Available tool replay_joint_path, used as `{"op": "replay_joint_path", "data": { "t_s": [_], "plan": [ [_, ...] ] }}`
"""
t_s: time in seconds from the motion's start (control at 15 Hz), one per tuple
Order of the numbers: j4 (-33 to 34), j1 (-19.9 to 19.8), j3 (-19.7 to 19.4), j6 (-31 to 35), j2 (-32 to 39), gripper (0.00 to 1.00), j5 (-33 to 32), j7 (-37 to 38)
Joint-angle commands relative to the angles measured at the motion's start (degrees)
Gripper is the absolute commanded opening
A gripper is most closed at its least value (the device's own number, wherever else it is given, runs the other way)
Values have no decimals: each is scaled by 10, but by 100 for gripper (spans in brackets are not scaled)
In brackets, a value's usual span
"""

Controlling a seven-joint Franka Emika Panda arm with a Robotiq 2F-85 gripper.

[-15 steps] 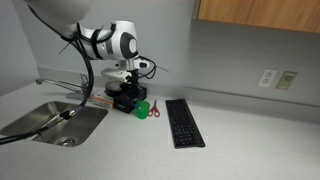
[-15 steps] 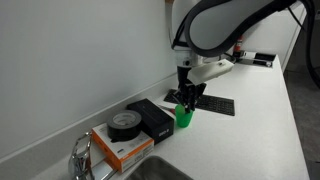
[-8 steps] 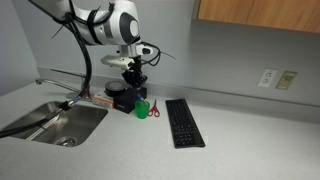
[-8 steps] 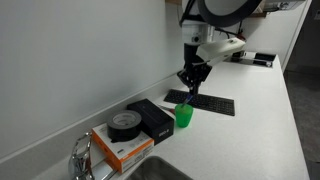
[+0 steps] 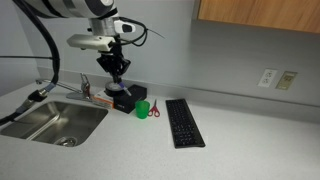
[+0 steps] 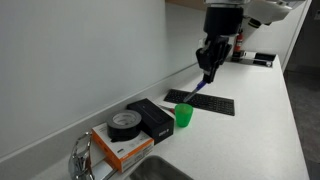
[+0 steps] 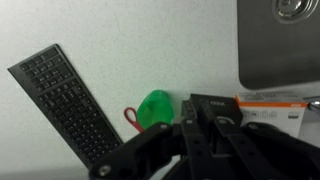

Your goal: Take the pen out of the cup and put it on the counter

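The green cup [image 5: 143, 108] stands on the pale counter [image 5: 240, 140] between a black box and the black keyboard [image 5: 183, 122]. It also shows in the other exterior view [image 6: 184, 116] and in the wrist view [image 7: 153, 108], with a red loop at its side. My gripper [image 5: 115, 72] is raised well above the cup and the box, also seen in an exterior view [image 6: 210, 68]. It is shut on the pen [image 6: 200, 87], a thin stick hanging at a slant below the fingers, clear of the cup. In the wrist view the fingers [image 7: 192, 135] are closed together and the pen is hard to make out.
A black box [image 6: 155, 118] with a roll of tape [image 6: 124, 124] and an orange box [image 6: 120, 148] sit beside the cup. The steel sink [image 5: 55, 120] and faucet [image 6: 82, 158] are at one end. A wall runs along the back, with a cabinet above [image 5: 260, 14].
My gripper has risen from right above the cup to well above it, taking the pen out of the cup. The cup has stayed in place.
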Motion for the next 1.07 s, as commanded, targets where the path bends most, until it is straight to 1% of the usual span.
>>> {"op": "replay_joint_path", "data": {
  "t_s": [0.0,0.07,0.27,0.4,0.6,0.73,1.0],
  "plan": [
    [-41,2,20,-55,-13,3,-11,6],
    [-36,0,23,-79,1,3,-12,6],
    [-23,-6,22,-117,47,3,-34,31],
    [-16,-10,17,-98,75,3,-71,75],
    [10,-10,3,-109,124,3,-132,136],
    [30,-4,-6,-119,156,3,-158,161],
    [61,6,-10,-117,197,3,-135,151]
  ]
}}
